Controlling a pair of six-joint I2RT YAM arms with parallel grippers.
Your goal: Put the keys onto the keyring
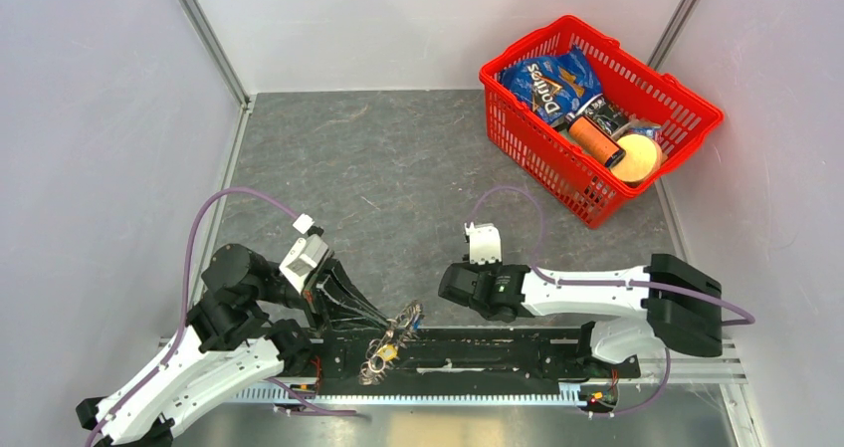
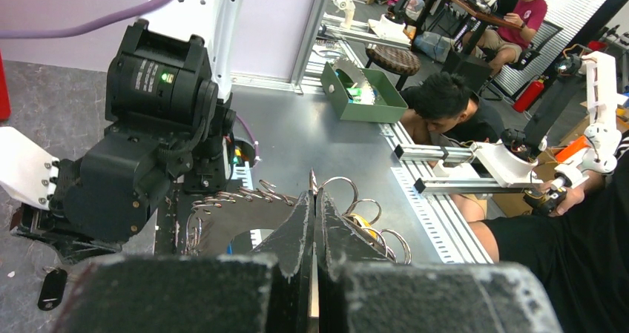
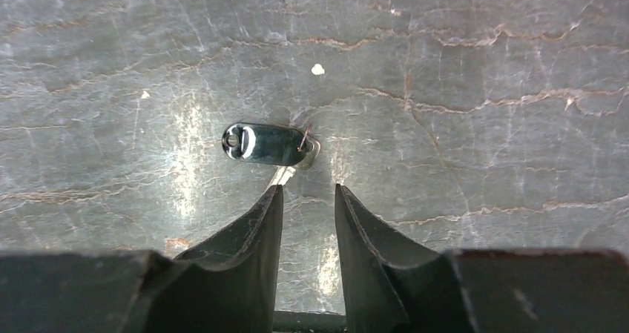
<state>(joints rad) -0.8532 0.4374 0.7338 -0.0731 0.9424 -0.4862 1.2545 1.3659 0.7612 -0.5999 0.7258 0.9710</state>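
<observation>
The keyring, a cluster of silver rings and keys with a blue tag and a yellow tag, hangs at the near table edge between the arms. My left gripper is shut on it. In the left wrist view the left gripper pinches a thin metal piece, with wire loops of the keyring and the yellow tag beside it. A black-headed key lies flat on the table. My right gripper is open, its tips just short of that key. The black-headed key also shows in the left wrist view.
A red basket with a chip bag, a can and a round yellow item stands at the back right. White walls enclose the grey table. A black rail runs along the near edge between the arm bases.
</observation>
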